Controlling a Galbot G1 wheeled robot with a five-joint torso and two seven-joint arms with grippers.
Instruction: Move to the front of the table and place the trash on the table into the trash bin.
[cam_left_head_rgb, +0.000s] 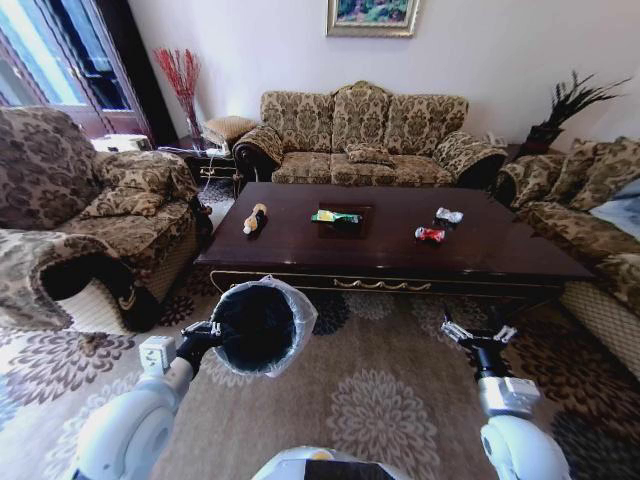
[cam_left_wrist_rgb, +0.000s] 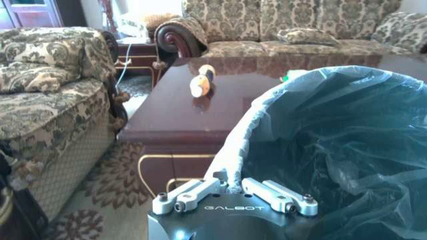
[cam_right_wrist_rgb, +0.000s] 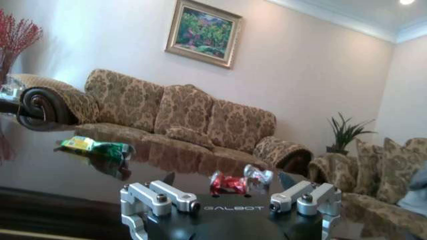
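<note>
The dark reddish-brown table (cam_left_head_rgb: 390, 262) stands just ahead of me. The trash lies on it: a tan-orange bottle (cam_left_head_rgb: 255, 218) at the left, a green-yellow packet (cam_left_head_rgb: 336, 216) in the middle, a red wrapper (cam_left_head_rgb: 430, 234) and a silver-white wrapper (cam_left_head_rgb: 449, 215) at the right. My left gripper (cam_left_head_rgb: 205, 335) is shut on the rim of the trash bin (cam_left_head_rgb: 258, 325), a black bin with a white bag liner (cam_left_wrist_rgb: 233, 145), held before the table's front left corner. My right gripper (cam_left_head_rgb: 478, 335) hangs open and empty in front of the table, facing the red wrapper (cam_right_wrist_rgb: 227, 184) and the silver wrapper (cam_right_wrist_rgb: 259, 176).
Patterned sofas enclose the table: an armchair (cam_left_head_rgb: 90, 230) on the left, a long sofa (cam_left_head_rgb: 365, 140) behind, another sofa (cam_left_head_rgb: 590, 220) on the right. A floral carpet (cam_left_head_rgb: 380, 400) covers the floor between me and the table.
</note>
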